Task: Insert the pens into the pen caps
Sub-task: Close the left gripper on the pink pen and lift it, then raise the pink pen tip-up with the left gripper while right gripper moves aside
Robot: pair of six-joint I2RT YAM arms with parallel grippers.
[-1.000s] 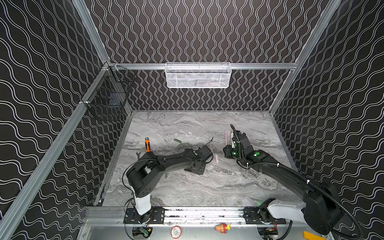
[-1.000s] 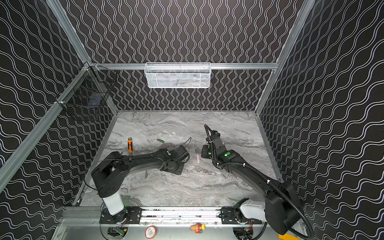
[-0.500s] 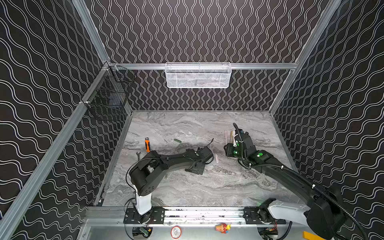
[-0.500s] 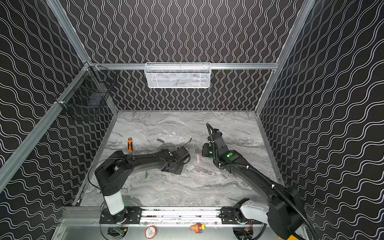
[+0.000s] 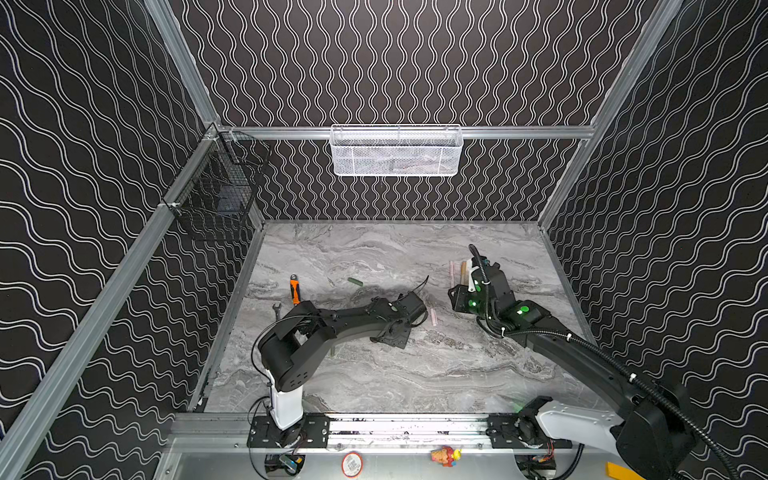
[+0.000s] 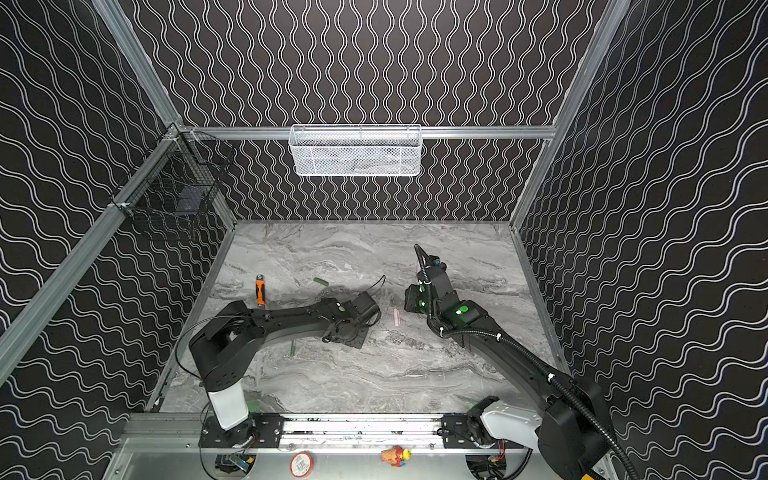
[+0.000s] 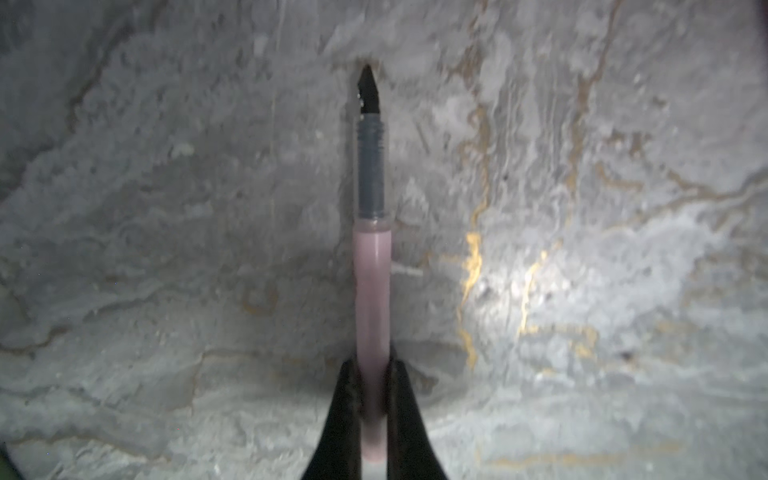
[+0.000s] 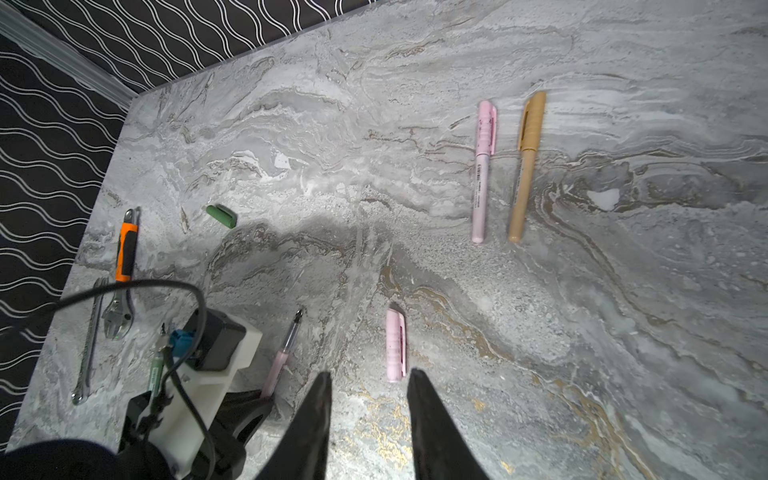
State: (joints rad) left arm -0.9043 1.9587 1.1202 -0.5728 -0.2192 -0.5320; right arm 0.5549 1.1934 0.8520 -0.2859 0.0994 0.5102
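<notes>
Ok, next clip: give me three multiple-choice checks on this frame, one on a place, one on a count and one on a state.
1. Where is the loose dark green tube cap?
A. lying on the grey marble tabletop
B. inside a wall basket
C. pushed onto a pen

2. How many pens already wear caps?
A. none
B. two
C. four

3. The left claw is:
A. open and empty
B. shut on a cap
C. shut on an uncapped pale pink stick pen

Key:
1 A: the right wrist view shows it alone on the marble.
2 B: a capped pale pink pen and a capped tan pen lie side by side.
3 C: its fingers pinch the pink barrel, and the dark tip is bare.
</notes>
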